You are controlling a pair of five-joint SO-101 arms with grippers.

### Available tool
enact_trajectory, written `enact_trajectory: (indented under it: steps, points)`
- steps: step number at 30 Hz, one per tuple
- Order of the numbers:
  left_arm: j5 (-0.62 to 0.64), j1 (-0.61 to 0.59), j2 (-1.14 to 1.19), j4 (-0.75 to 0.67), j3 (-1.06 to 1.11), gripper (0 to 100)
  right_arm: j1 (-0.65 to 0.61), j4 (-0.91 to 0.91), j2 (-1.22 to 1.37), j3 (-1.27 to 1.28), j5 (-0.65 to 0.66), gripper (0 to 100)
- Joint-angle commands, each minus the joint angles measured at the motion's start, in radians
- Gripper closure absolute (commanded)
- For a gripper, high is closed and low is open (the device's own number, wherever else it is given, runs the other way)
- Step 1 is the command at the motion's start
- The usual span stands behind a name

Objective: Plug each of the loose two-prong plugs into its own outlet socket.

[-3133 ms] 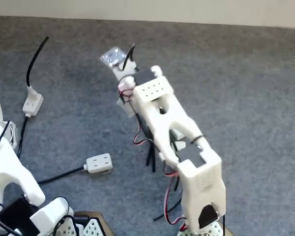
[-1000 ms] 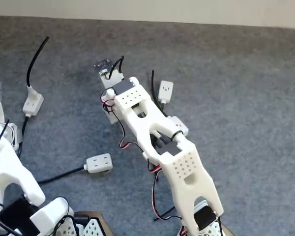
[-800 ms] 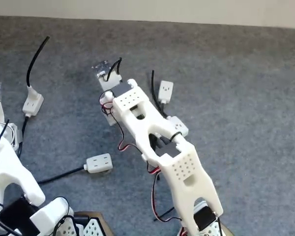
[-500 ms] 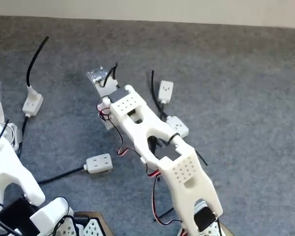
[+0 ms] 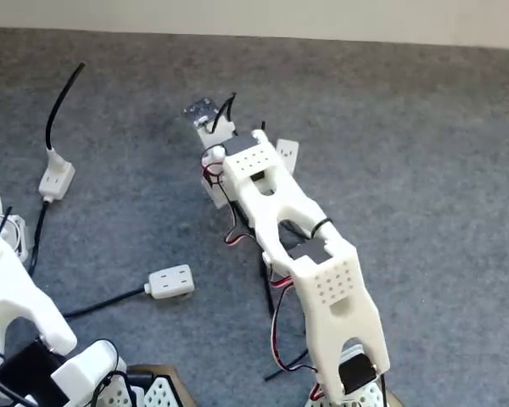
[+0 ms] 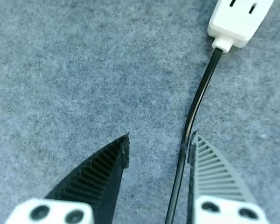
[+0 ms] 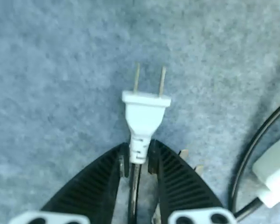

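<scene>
R: my right end effector (image 7: pixel 139 161) narrow, gripping plug (image 7: pixel 144 109) by its neck, prongs forward over worktop (image 7: pixel 46 56) | L: my left end effector (image 6: pixel 159 149) wide, cord (image 6: pixel 196 107) between fingers | socket (image 5: pixel 287 153) just beside my right arm at 3 o'clock, high view

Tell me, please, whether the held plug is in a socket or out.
Out: the plug in the right hand shows both prongs bare over carpet.

Clearance: free on the right, cluttered left and centre.
Carpet (image 5: pixel 433 144) right of the right arm (image 5: pixel 276 203) is free; a socket (image 5: pixel 288 154) sits just beside that arm's wrist. Left lane: far socket (image 5: pixel 58 180) and near socket (image 5: pixel 171 281), cords trailing. A black cord (image 6: pixel 196 107) runs between the spread fingers of the left gripper (image 6: pixel 160 142), close to one. Carpet ahead of the plug (image 7: pixel 144 112) prongs is bare.
</scene>
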Motion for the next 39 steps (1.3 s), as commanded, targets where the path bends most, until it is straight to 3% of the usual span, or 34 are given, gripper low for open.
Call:
enact_trajectory:
  steps: [1,8,14,23,39]
  points:
    - [-0.006,-0.005,-0.007,-0.014,-0.002,78,0.013,0.097,-0.016,0.016,0.026,93.2]
    - [-0.006,-0.001,-0.007,-0.014,-0.002,78,0.015,0.139,-0.019,0.004,0.057,99.5]
    - [-0.006,-0.005,-0.007,-0.011,-0.002,78,0.016,0.110,-0.010,-0.104,-0.077,98.8]
    - [-0.006,-0.004,-0.007,-0.012,-0.002,78,-0.004,0.111,-0.010,-0.111,-0.074,77.0]
    - [-0.006,-0.002,-0.007,-0.012,-0.002,78,-0.008,-0.007,0.002,-0.114,-0.072,76.3]
